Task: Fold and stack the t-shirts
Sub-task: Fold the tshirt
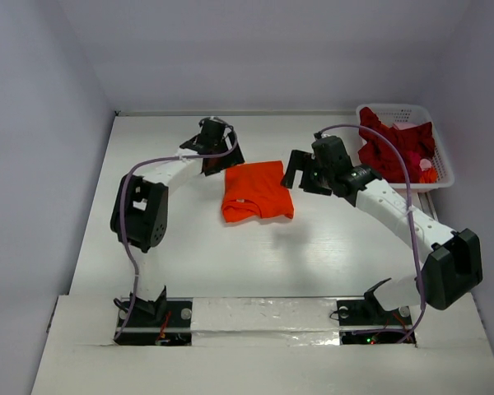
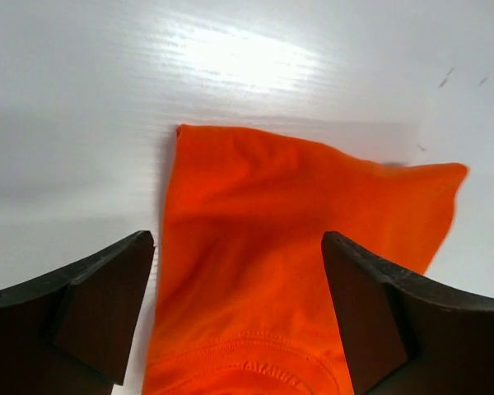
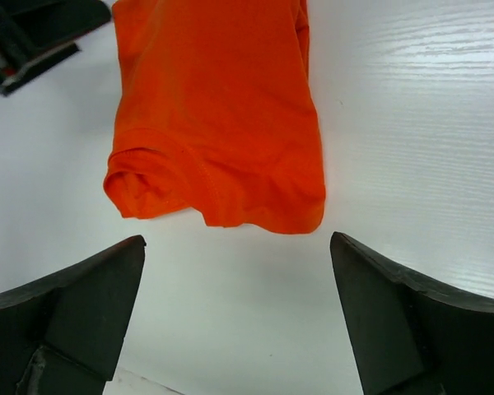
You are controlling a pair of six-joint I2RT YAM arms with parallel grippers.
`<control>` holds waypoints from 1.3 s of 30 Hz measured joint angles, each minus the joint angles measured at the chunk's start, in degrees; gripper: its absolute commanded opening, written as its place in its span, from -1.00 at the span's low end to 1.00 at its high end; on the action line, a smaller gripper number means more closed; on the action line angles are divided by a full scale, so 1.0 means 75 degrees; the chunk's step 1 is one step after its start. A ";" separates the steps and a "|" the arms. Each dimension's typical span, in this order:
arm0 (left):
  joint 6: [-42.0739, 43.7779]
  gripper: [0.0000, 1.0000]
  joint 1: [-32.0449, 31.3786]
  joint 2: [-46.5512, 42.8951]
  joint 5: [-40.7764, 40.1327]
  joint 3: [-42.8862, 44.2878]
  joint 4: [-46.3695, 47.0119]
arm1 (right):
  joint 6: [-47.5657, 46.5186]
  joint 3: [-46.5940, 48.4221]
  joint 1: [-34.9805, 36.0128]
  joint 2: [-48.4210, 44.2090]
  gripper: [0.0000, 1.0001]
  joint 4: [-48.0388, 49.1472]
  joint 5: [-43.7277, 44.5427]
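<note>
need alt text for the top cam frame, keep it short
A folded orange t-shirt lies in the middle of a white table, with the left gripper open over its far-left corner and the right gripper open just off its right edge. At the far right, a white lattice basket holds crumpled dark red t-shirts.

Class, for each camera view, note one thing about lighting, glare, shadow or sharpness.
Top external: even light, with a soft shadow under the right arm on the table. Left wrist: a bright glare patch on the table beyond the orange t-shirt, whose far right edge looks smeared. Right wrist: faint sheen at right, hem sharp.
</note>
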 measured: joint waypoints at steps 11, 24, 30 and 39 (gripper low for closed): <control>0.1556 0.65 0.0152 -0.3500 -0.2935 -0.0466 0.0554 | -0.1084 0.0472 -0.0662 -0.1402 0.99 0.0458 0.3541; 0.4701 0.98 0.0749 -0.6671 -0.4721 -0.7044 0.6231 | 0.0108 -0.0102 -0.2221 0.0962 1.00 0.1192 0.7734; 0.4756 0.98 0.0886 -0.6432 -0.4715 -0.6971 0.7096 | -0.2949 -0.4217 -0.2282 -0.2646 1.00 0.5578 0.5957; 0.4401 0.98 0.1122 -0.5665 -0.4657 -0.7265 0.8119 | -0.4453 -0.5047 -0.2958 -0.3246 1.00 0.9052 0.3552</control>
